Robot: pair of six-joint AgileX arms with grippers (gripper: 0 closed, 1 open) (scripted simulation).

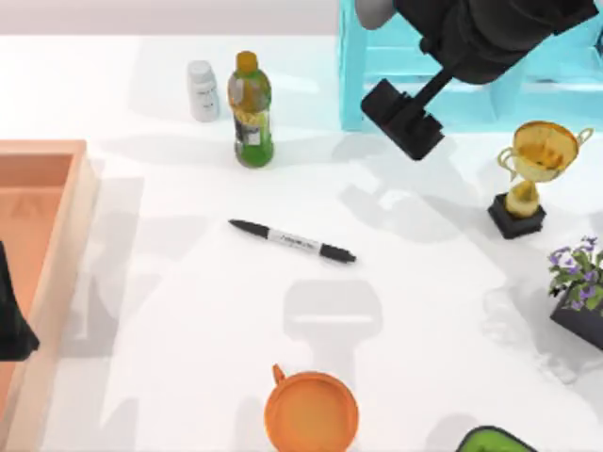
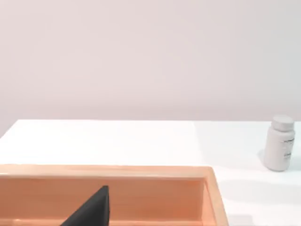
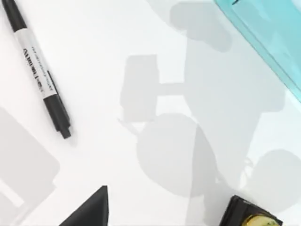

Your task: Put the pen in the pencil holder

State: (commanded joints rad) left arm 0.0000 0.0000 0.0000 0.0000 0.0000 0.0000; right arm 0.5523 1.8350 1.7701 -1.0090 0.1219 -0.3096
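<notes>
The pen lies flat mid-table, slim and black with a white-grey printed barrel, running from upper left to lower right. The right wrist view shows the pen on the bare white table. The pencil holder, an orange round cup, stands at the near edge below the pen. High over the back right, my right gripper hangs well away from the pen. My left gripper is parked at the far left over the wooden tray.
A wooden tray fills the left side. A green bottle and a white pill bottle stand at the back. A cyan shelf, a gold trophy and a flower pot occupy the right.
</notes>
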